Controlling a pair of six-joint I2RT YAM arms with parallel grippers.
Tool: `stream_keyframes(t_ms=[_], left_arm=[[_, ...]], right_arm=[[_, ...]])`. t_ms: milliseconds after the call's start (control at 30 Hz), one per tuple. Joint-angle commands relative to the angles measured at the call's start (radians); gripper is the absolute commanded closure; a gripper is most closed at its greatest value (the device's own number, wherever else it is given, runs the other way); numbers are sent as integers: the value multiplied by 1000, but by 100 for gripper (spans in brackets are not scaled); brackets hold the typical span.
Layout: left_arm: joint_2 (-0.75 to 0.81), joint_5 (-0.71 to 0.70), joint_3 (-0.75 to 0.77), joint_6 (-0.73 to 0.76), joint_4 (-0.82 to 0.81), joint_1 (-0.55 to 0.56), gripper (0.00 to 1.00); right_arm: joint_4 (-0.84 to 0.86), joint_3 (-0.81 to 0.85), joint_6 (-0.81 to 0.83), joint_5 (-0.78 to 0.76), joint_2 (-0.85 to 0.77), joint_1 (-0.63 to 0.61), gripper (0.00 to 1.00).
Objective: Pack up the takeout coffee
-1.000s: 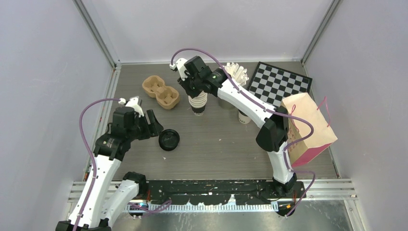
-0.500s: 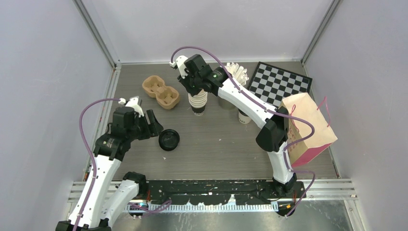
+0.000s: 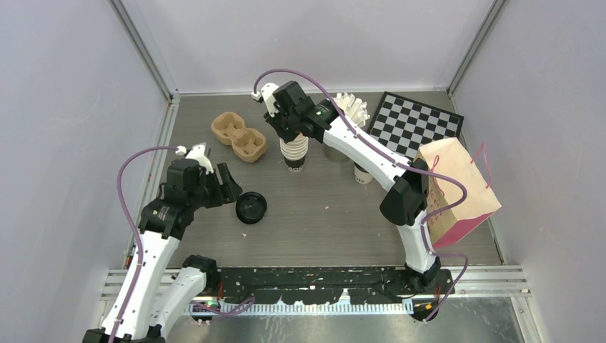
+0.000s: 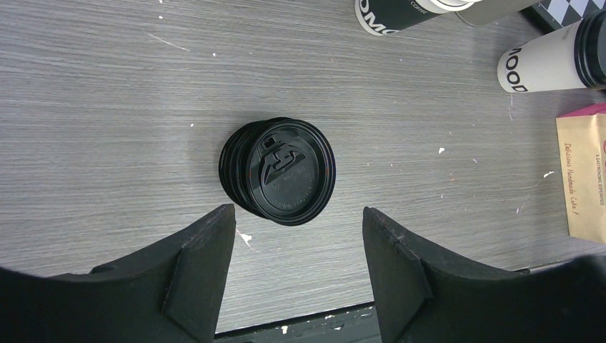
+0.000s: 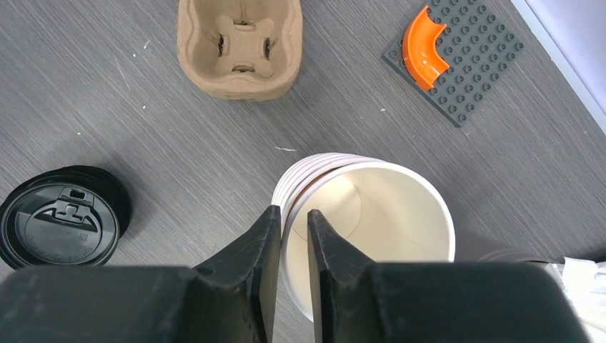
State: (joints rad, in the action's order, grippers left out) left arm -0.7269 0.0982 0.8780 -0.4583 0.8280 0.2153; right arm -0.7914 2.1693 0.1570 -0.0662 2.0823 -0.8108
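One takeout coffee (image 4: pixel 543 66), a cream cup with a black lid, stands at the right of the left wrist view; in the top view it (image 3: pixel 363 174) peeks out beside the right arm. My right gripper (image 5: pixel 291 211) is still part open around the rim of the top lidless cup (image 5: pixel 389 207) of the cup stack (image 3: pixel 294 153), one finger inside and one outside. That right gripper (image 3: pixel 289 134) sits over the stack at mid-table. My left gripper (image 4: pixel 297 211) is open and holds nothing, just short of a pile of loose black lids (image 4: pixel 277 170). In the top view the left gripper (image 3: pixel 230 187) is left of the lids (image 3: pixel 251 207).
A brown pulp cup carrier (image 3: pixel 239 136) lies at the back left. A kraft paper bag with pink trim (image 3: pixel 457 189) stands at the right, and a checkerboard (image 3: pixel 414 123) lies behind it. A grey studded plate with an orange piece (image 5: pixel 451 57) and white paper pieces (image 3: pixel 350 107) lie behind the stack.
The right wrist has shifted very slightly over the cup stack. The left arm, the lids and the cups have not moved.
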Motion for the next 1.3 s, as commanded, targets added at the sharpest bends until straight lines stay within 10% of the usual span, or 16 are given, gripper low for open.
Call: stream_keyframes(t_ms=[0,700,1267], left_arm=[[11,-4,1,20,-20,-4,33],[17,-10,1,21,-17,-4,33],[15,-15,2,22,-20,-3,33]], right_arm=[[10,50,-10,-15,-1,-6,75],[-1,69,-36,-18,17,-7,73],[-9,71,-6,-71,-10,-26,96]])
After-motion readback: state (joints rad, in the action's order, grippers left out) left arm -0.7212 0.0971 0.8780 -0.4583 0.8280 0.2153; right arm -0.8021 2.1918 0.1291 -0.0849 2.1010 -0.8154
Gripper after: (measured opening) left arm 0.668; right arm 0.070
